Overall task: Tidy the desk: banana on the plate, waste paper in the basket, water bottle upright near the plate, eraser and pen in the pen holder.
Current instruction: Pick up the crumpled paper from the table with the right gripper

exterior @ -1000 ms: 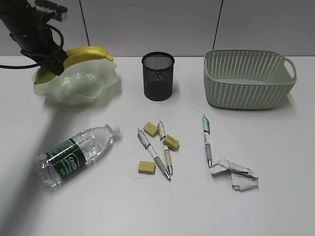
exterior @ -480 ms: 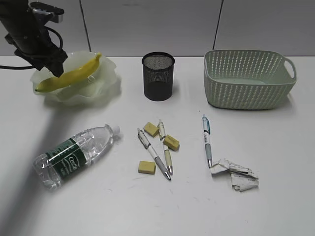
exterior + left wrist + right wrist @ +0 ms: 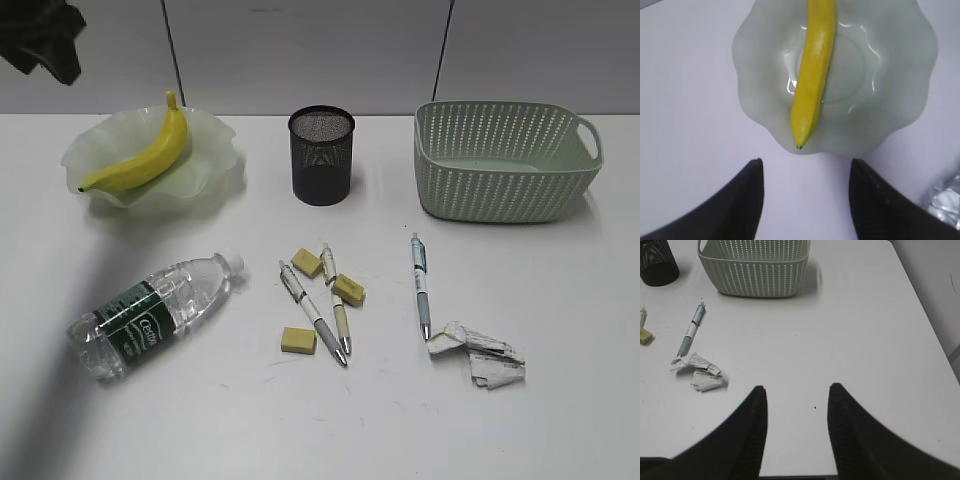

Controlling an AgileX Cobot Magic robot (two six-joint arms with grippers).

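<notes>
Yellow banana (image 3: 140,160) lies in the pale green glass plate (image 3: 210,170), so that part looks done. Your left claw (image 3: 805,200) hangs high, off to the left of the plate, jaws apart with nothing between them. Your right claw (image 3: 796,430) is also parted and empty, over bare desk (image 3: 865,340) well to the right of the waste paper (image 3: 699,372).

Left to do, by my read: water bottle (image 3: 150,315) lies on its side at front left, cap pointing toward the middle. It looks full, so expect weight and a slick round wall that can roll. Take it across the labelled body, not the cap, and tip it up near the plate. Keep clear of the plate's ruffled glass edge, since it is fragile.

Waste paper sits at front right, just touching the tip of a blue-grip pen (image 3: 419,283). It is light, soft and will crush, so pinch the bulk of the wad, then drop it in the sage basket (image 3: 505,165) behind.

Two more pens (image 3: 322,310) lie crossed among three yellow erasers (image 3: 298,340) in the middle. Pens are thin, stiff and low on the desk, so grip mid-barrel. Erasers are small and grippy. Take each across its short sides. All go into the black mesh pen holder (image 3: 321,155), which stands between plate and basket.
</notes>
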